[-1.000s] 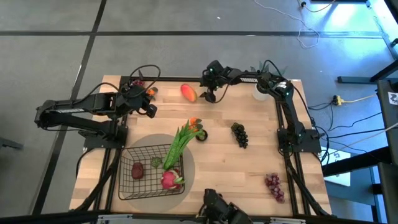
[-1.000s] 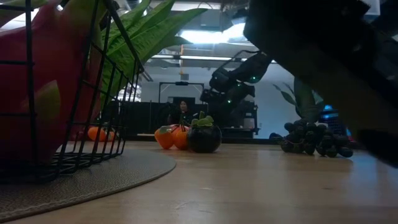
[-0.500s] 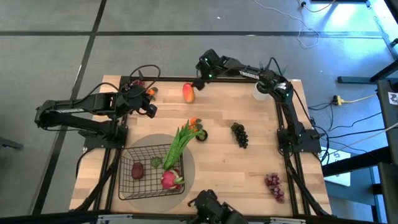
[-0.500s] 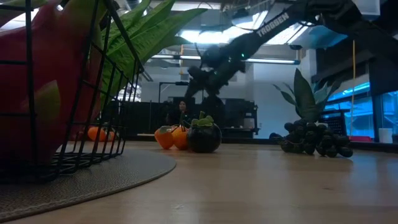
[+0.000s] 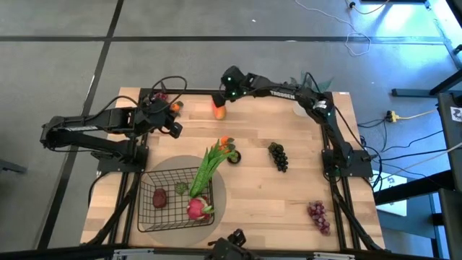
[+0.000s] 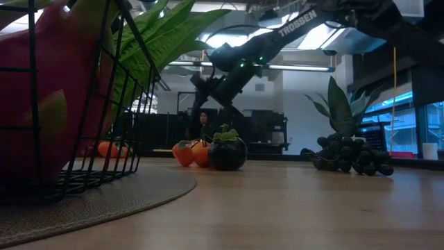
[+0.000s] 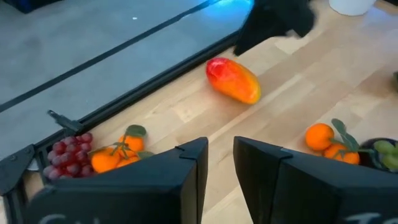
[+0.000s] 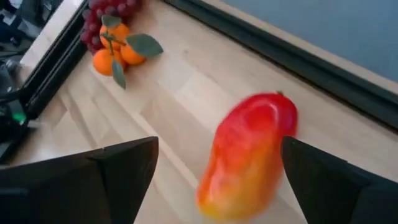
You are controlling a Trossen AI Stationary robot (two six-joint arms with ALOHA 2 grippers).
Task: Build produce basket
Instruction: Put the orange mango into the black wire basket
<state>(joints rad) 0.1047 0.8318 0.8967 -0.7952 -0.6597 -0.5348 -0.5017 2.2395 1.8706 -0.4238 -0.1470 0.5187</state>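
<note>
While the left gripper (image 7: 219, 163) waited nearly closed and empty, the right gripper (image 8: 217, 171) stood wide open over the mango (image 8: 249, 155).

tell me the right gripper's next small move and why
Probably lower the right gripper and close it on the red-orange mango: its fingers stand wide open on either side of the mango, which lies on the wooden table, outside the black wire basket.

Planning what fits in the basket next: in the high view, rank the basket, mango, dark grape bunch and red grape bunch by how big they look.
1. basket, by far the largest.
2. dark grape bunch and red grape bunch: these look about alike, so I won't rank them.
3. mango: looks smallest, though the right arm hides part of it.
</note>
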